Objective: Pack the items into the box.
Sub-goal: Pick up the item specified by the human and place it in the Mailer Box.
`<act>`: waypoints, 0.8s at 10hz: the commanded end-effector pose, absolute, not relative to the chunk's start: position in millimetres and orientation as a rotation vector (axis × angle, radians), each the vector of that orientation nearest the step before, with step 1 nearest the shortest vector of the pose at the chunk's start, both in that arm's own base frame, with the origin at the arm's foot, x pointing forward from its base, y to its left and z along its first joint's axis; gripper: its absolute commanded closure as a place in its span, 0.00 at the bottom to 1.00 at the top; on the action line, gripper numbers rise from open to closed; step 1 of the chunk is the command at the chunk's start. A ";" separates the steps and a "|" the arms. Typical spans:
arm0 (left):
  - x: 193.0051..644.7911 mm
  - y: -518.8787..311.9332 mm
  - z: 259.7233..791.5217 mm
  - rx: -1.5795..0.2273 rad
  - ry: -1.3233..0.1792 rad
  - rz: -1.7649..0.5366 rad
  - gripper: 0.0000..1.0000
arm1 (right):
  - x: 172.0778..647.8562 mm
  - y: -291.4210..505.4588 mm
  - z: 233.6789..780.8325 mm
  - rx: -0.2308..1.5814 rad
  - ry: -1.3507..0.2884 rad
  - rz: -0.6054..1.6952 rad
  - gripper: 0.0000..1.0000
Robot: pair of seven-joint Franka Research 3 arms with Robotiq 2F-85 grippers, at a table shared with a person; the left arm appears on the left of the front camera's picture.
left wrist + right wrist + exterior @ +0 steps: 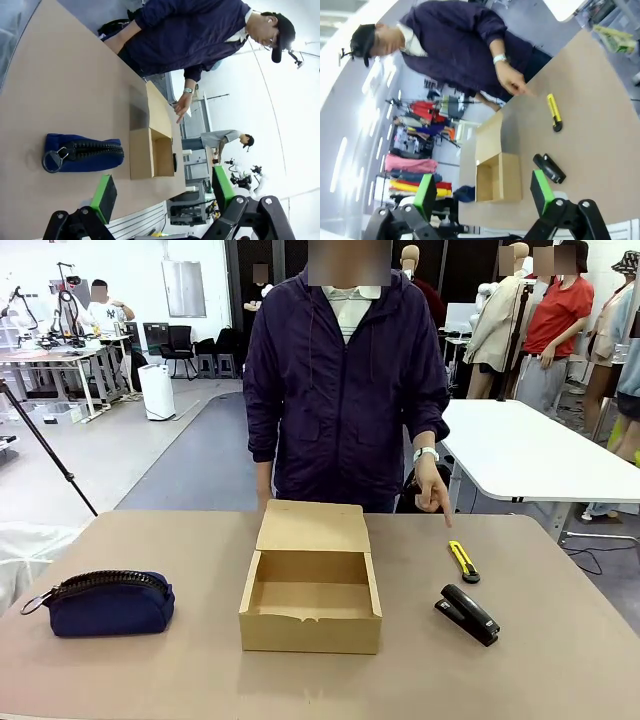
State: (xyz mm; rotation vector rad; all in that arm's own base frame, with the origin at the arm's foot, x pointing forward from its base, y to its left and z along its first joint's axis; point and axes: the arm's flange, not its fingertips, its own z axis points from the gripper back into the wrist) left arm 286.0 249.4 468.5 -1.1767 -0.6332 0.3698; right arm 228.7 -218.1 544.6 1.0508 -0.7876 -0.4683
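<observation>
Left end effector [162, 192]: jaws wide apart, nothing between the green pads, hanging above the counter [60, 90] with the pouch [82, 152] just ahead of it. Right end effector [484, 193]: likewise fully spread and empty, up over the stapler [549, 168] side of the counter

Progress: nothing packed yet
- Pouch lies on the counter to the left of the box [310, 632], well apart from it, zipper on top, ring pull at its outer end
- Box sits mid-counter, lid flap folded back toward the person, inside looks bare
- Yellow cutter [463, 561] lies right of the box, near the black stapler; the person's hand [434, 488] points a finger down toward it
- Left to do, by my reading: pouch and cutter into the box, then probably the lid down

Unclear:
- Box floor just behind the front wall is hidden in the front view
- Cutter too small to tell whether the blade is out
- Whether the stapler counts as an item, I cannot tell
</observation>
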 end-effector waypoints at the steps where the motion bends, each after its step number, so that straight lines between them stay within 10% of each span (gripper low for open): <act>1: 285.2 250.7 478.0 -1.186 -0.646 0.349 0.00 | 230.5 -214.3 550.3 1.055 -0.809 -0.420 0.00; 8: 285.2 250.7 478.0 -1.186 -0.646 0.349 0.00 | 230.5 -214.3 550.3 1.055 -0.809 -0.420 0.00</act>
